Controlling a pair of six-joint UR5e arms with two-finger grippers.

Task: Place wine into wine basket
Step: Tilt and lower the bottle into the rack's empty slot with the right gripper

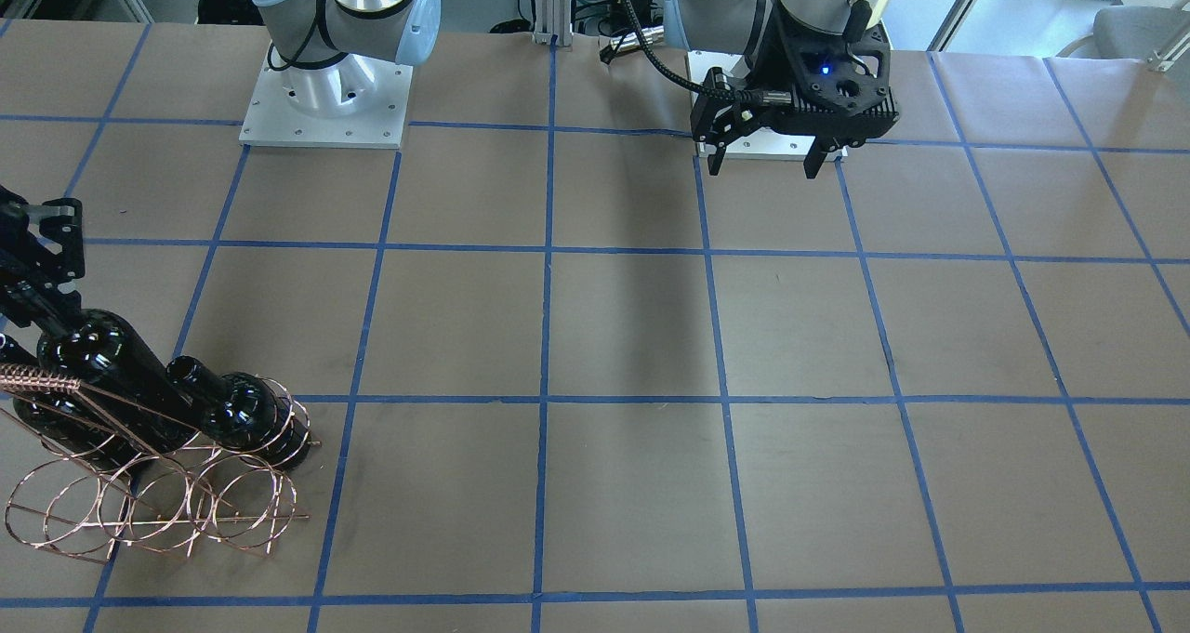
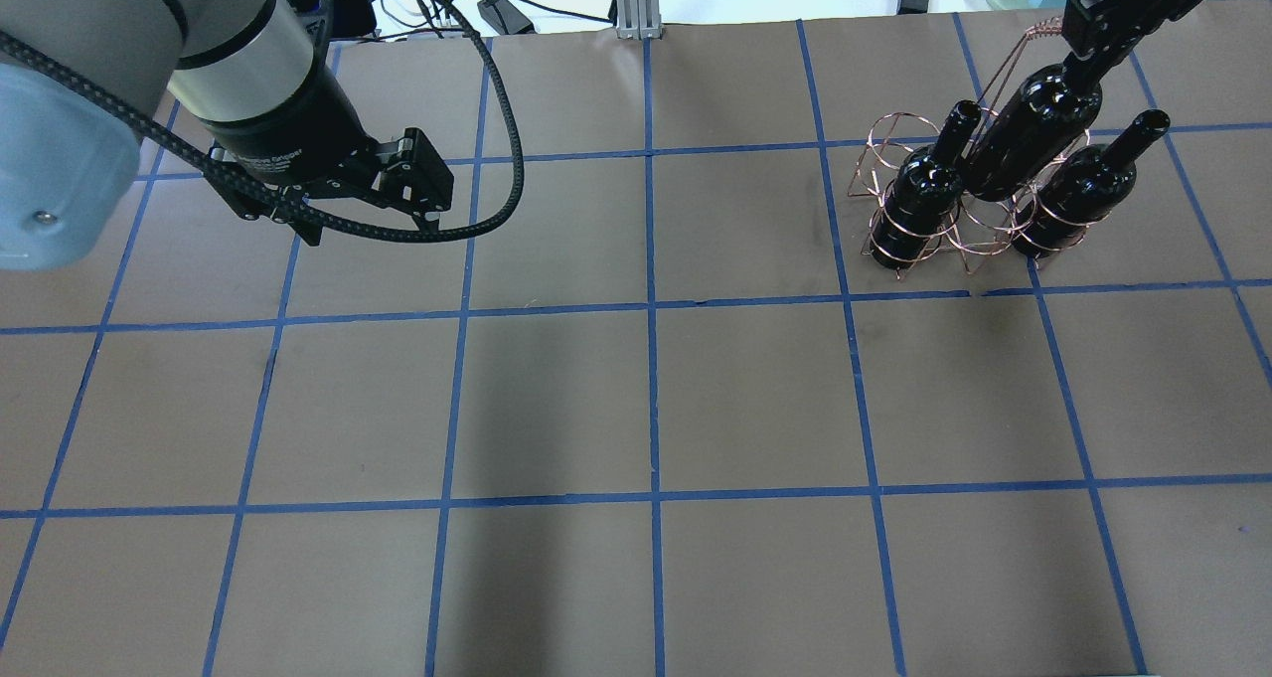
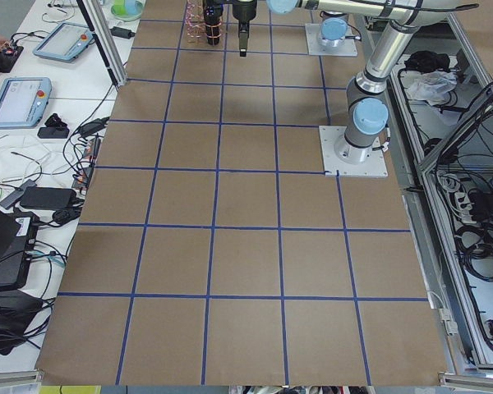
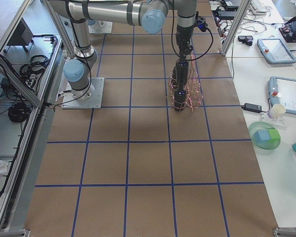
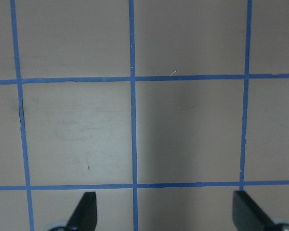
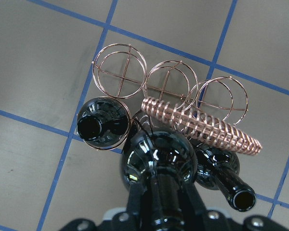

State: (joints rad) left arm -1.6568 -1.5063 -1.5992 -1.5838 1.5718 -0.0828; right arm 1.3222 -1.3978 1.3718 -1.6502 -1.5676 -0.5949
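My right gripper (image 2: pixel 1086 41) is shut on the neck of a glossy near-black wine bottle (image 2: pixel 1029 135) and holds it upright in the copper wire basket (image 2: pixel 899 130), at the table's far right. The bottle stands higher than two look-alike bottles, one on each side (image 2: pixel 914 200) (image 2: pixel 1073 195), that sit in the rings. The right wrist view shows the held bottle (image 6: pixel 159 154) between them, below the coiled handle (image 6: pixel 202 127) and three empty rings (image 6: pixel 120 72). I cannot tell whether its base touches the table. My left gripper (image 1: pixel 762 168) is open and empty, far off.
The table (image 2: pixel 646 409) is brown paper with a blue tape grid. The two arm bases (image 1: pixel 325 103) stand at the robot's edge. A black cable (image 2: pixel 497 160) loops off the left wrist. Side benches hold tablets (image 4: pixel 286 94) and a cup.
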